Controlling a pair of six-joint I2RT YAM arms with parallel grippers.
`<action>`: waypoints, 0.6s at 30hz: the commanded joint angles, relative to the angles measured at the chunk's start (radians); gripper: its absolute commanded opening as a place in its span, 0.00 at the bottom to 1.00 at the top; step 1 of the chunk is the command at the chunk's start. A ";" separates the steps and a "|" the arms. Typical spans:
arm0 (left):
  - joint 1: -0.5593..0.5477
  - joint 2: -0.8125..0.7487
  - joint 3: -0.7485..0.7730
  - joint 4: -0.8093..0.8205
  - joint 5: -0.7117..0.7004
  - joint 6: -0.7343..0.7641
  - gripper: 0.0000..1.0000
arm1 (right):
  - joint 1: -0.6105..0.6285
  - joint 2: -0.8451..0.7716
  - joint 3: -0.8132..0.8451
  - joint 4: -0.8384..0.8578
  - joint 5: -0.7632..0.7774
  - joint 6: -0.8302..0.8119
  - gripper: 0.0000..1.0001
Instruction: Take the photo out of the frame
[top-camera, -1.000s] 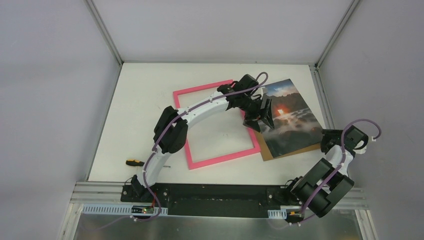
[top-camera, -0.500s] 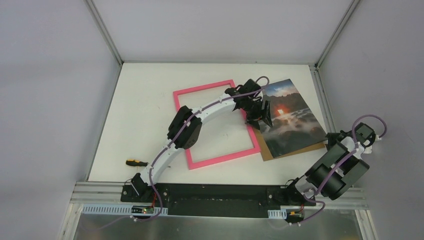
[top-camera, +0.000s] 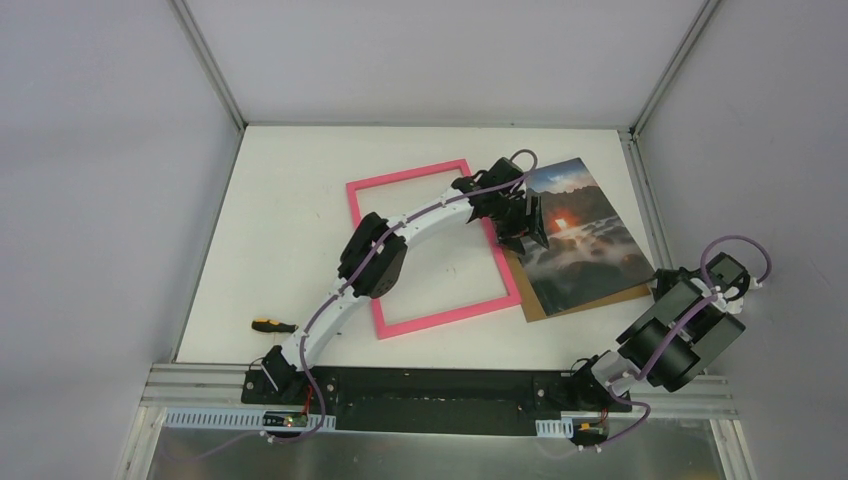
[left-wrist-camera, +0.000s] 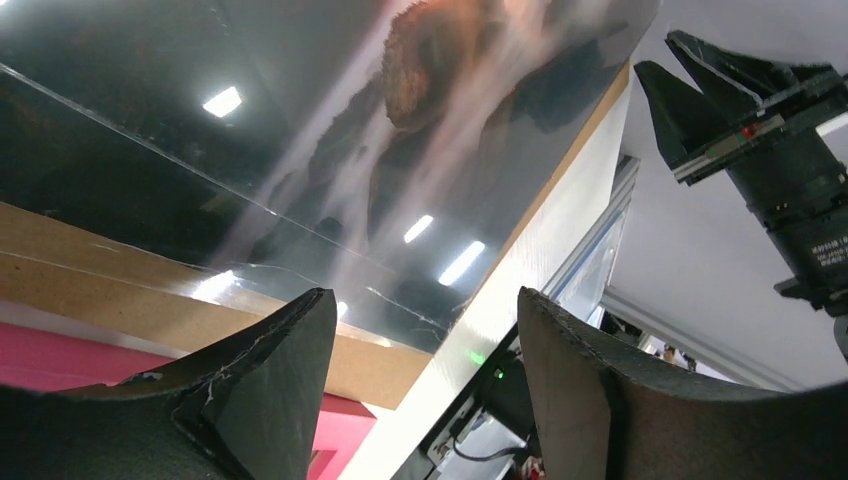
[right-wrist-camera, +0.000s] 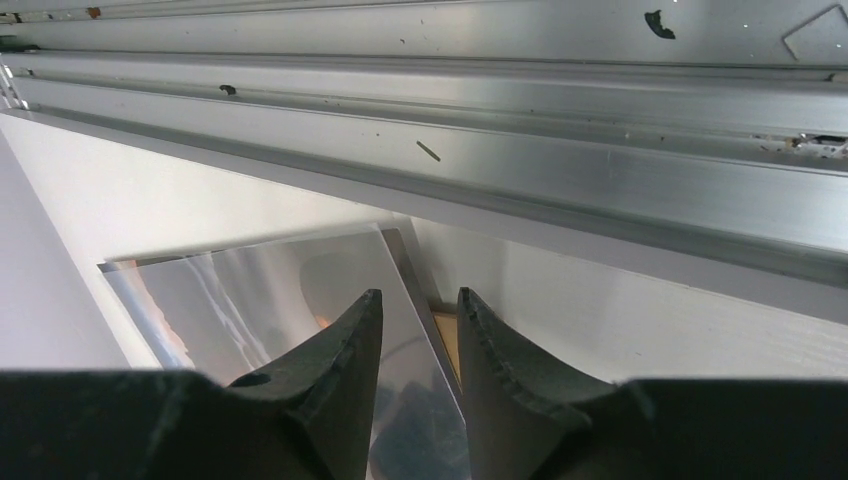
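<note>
The photo (top-camera: 580, 240), a misty landscape with an orange sun, lies flat on its brown board outside the frame, against the frame's right rail. The empty pink frame (top-camera: 405, 173) lies to its left. My left gripper (top-camera: 527, 222) hovers over the photo's left edge, open and holding nothing. The left wrist view shows the glossy photo (left-wrist-camera: 300, 120), the board edge (left-wrist-camera: 150, 290) and the pink frame (left-wrist-camera: 60, 355) beyond the gripper (left-wrist-camera: 425, 310). My right gripper (top-camera: 662, 277) is drawn back at the photo's right corner. Its fingers (right-wrist-camera: 418, 300) stand narrowly apart with nothing between them, and the photo (right-wrist-camera: 250, 300) lies ahead.
An orange-handled screwdriver (top-camera: 270, 325) lies near the table's front left. An aluminium rail (right-wrist-camera: 500, 150) runs along the table's right edge behind the photo. Grey walls enclose the white table (top-camera: 290, 230) on three sides.
My right arm has pulled back toward the right front corner and its jaws have narrowed. The left arm has stretched out lower over the frame and its jaws have closed a little.
</note>
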 joint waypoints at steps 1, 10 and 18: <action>0.013 0.028 -0.011 0.021 -0.029 -0.064 0.67 | -0.017 0.019 -0.031 0.117 -0.012 0.052 0.36; 0.019 0.027 -0.054 0.021 -0.022 -0.073 0.67 | -0.017 0.059 -0.102 0.269 -0.077 0.108 0.37; 0.030 0.028 -0.080 0.021 -0.013 -0.078 0.66 | -0.018 0.008 -0.166 0.364 -0.100 0.118 0.19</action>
